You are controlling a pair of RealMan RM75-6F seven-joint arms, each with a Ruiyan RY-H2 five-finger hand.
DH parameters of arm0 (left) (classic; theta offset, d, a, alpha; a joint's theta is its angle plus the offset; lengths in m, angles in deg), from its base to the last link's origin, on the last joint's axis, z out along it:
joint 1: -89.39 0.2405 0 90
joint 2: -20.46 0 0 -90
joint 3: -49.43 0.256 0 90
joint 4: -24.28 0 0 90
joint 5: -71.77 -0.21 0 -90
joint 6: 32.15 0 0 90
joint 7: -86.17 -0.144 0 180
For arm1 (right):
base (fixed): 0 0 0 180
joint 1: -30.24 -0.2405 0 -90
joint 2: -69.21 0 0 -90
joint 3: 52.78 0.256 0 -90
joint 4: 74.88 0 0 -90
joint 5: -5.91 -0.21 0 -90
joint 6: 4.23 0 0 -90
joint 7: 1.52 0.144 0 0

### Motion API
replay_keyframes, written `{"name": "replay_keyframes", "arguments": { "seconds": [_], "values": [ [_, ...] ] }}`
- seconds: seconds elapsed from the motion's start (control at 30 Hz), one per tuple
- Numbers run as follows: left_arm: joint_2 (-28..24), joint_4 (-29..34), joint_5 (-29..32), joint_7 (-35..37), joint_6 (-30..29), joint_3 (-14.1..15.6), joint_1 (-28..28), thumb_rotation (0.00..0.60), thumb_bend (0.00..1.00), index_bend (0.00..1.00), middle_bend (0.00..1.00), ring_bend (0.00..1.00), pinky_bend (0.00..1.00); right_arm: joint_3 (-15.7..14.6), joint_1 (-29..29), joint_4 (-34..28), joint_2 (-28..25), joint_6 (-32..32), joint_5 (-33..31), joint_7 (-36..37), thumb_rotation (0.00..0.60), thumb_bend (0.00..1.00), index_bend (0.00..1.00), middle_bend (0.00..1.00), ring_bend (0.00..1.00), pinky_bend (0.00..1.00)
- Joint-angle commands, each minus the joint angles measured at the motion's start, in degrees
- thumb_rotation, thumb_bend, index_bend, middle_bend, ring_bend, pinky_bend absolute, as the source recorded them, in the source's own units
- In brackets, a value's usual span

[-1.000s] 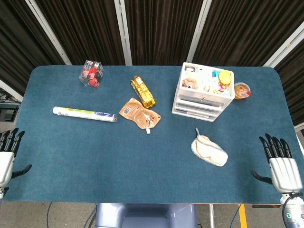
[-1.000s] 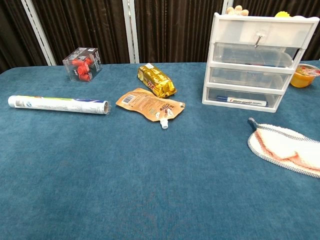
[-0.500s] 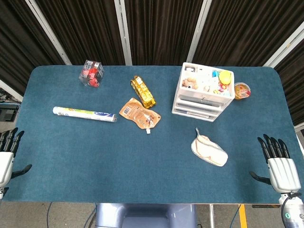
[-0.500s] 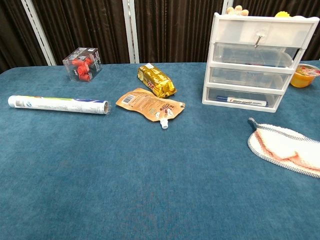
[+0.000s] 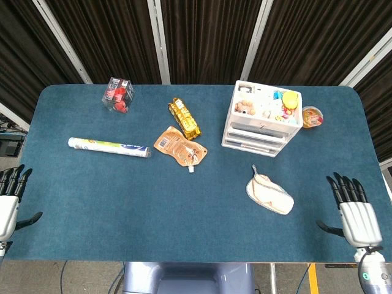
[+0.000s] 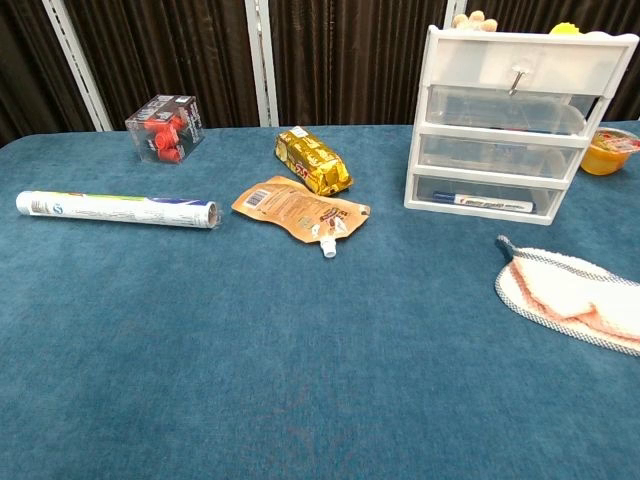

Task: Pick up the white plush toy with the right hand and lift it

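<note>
A flat white plush piece [image 5: 269, 191] with a grey stitched edge and pink stripes lies on the blue table, right of centre; in the chest view the plush piece [image 6: 575, 290] lies at the right edge. My right hand [image 5: 354, 212] hovers flat at the table's right front corner with its fingers spread and nothing in it, about a hand's length to the right of the white piece. At the left front edge my left hand [image 5: 8, 204] is also open and empty. Neither hand shows in the chest view.
A white three-drawer unit [image 5: 262, 125] with small toys on top stands behind the white piece, an orange cup [image 5: 312, 116] beside it. Further left lie an orange pouch [image 5: 179, 147], a gold packet [image 5: 184, 118], a rolled tube [image 5: 108, 147] and a clear box [image 5: 117, 94].
My right hand has crept a little to the left and forward, toward the white piece. The left hand and all the objects are unmoved.
</note>
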Motion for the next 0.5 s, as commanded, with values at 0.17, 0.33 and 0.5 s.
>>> {"name": "replay_keyframes", "arguments": {
  "seconds": [0.17,0.33,0.5],
  "values": [
    [-0.09,0.08,-0.04,0.81,-0.16,-0.14,0.03,0.6,0.0,0.0,0.0,0.0,0.0,4.07,-5.99,-5.22,4.41,7.32,-5.91,-7.38,0.6,0.0,0.11,0.61,0.61,0.7],
    [-0.27,0.16,0.08,1.42,-0.22,-0.32,0.02,0.6,0.0,0.0,0.0,0.0,0.0,6.37,-9.98,-6.6,8.14,12.45,-13.61,-14.27,0.6,0.0,0.13,0.82,0.81,0.83],
    [-0.51,0.33,0.45,2.07,0.07,-0.47,-0.06,0.6,0.0,0.0,0.0,0.0,0.0,7.94,-13.28,-6.68,12.19,15.29,-21.73,-20.72,0.6,0.0,0.13,0.88,0.88,0.86]
  ]
}}
